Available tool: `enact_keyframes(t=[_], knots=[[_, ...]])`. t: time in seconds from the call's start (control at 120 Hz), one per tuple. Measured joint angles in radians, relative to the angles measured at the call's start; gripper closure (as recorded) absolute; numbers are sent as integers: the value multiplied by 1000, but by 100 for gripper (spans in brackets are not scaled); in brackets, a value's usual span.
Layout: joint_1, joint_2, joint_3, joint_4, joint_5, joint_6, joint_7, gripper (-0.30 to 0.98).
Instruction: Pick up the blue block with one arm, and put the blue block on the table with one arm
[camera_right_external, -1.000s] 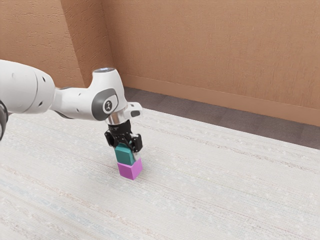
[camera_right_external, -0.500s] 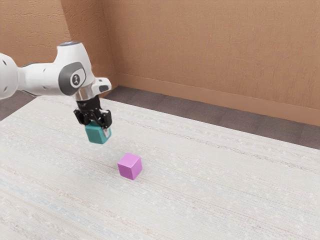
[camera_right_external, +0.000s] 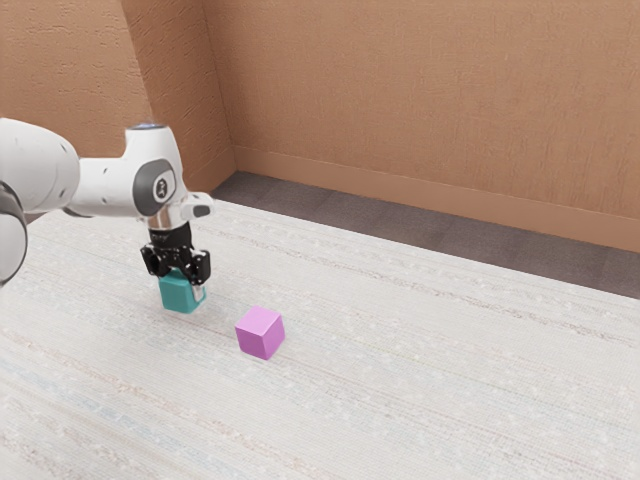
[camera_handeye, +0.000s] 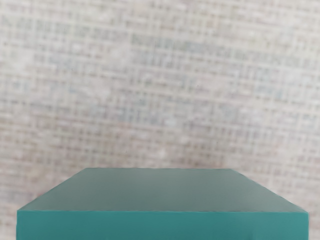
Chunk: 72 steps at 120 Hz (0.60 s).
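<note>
The hand (camera_right_external: 182, 286) pinches the teal cube (camera_right_external: 178, 296) to the exterior view's left of the magenta cube (camera_right_external: 259, 335), which rests on the desk (camera_right_external: 420, 380).

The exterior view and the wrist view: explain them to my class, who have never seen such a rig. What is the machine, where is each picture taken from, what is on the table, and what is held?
The machine is one jointed white robot arm, drawn by a simulator. The exterior view looks on from beside it; the arm reaches in from that view's left. The wrist view comes from a camera on the arm's hand, looking down past the blue-green block to the pale table. That block is held between two fingers. Whether its underside touches the table, I cannot tell. A pink block sits on the table nearby, apart from the held one.
</note>
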Motion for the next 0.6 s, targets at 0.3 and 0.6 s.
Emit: enact_keyframes(t=[0.3, 0.6], knots=[[-34, -173, -7, -9, -25, -42, 42, 7], [-92, -553, -149, 89, 85, -312, 1, 2]])
